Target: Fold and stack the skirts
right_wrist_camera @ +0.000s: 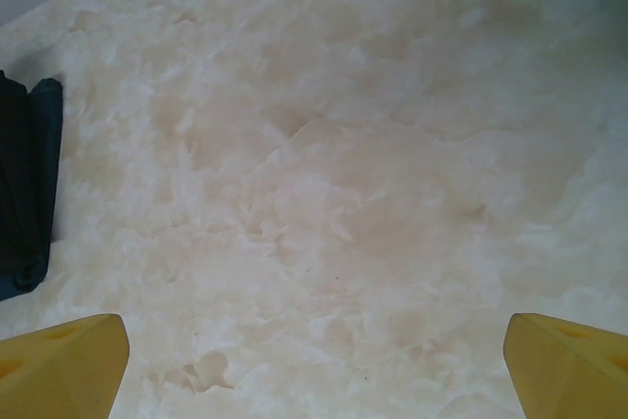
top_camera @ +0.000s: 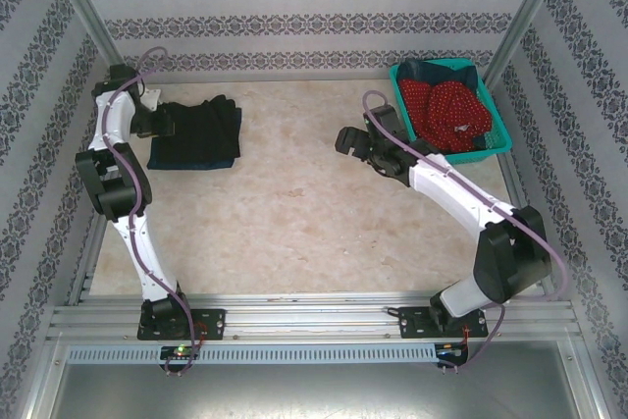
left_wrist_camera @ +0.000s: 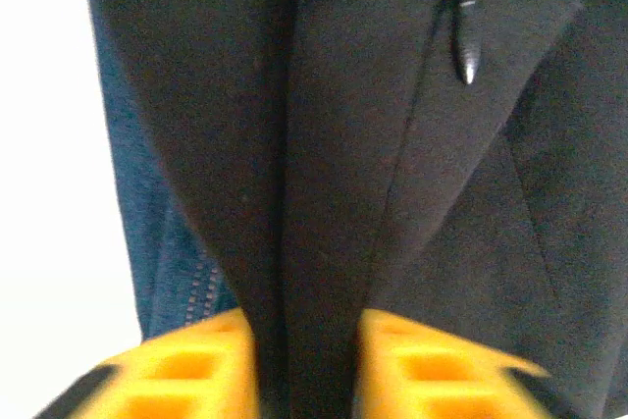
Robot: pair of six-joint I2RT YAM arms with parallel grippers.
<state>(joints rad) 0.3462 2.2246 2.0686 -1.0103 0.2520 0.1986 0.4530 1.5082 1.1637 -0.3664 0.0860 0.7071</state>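
- Your left gripper (top_camera: 159,123) sits at the left edge of the folded stack, at the far left of the table (top_camera: 294,223).
- In the left wrist view, the left gripper (left_wrist_camera: 304,375) has its yellow fingers (left_wrist_camera: 186,375) part-way apart with a ridge of black cloth between them. You cannot tell from this whether they are pinching it or have let go.
- The black skirt (top_camera: 201,125) lies on top of the stack. Its long axis runs left to right across the table, with the short side facing your gripper.
- That ridge runs straight away from the fingers, across that axis.
- The zipper pull (left_wrist_camera: 465,41) on the black skirt lies along that line, with its tip pointing back toward the gripper.
- The denim skirt (top_camera: 191,162) lies underneath, lined up with the black one, and shows along the near edge. In the wrist view the denim skirt (left_wrist_camera: 157,242) shows to the left of the black cloth.
- The red dotted skirt (top_camera: 449,110) is heaped in the teal basket (top_camera: 498,140) at the far right, with no clear long axis. Dark blue cloth (top_camera: 437,71) lies behind it in the basket.
- Your right gripper (top_camera: 345,139) is spread wide, holds nothing and points left, well apart from the stack.
- In its own view the right gripper (right_wrist_camera: 314,370) is over bare table.
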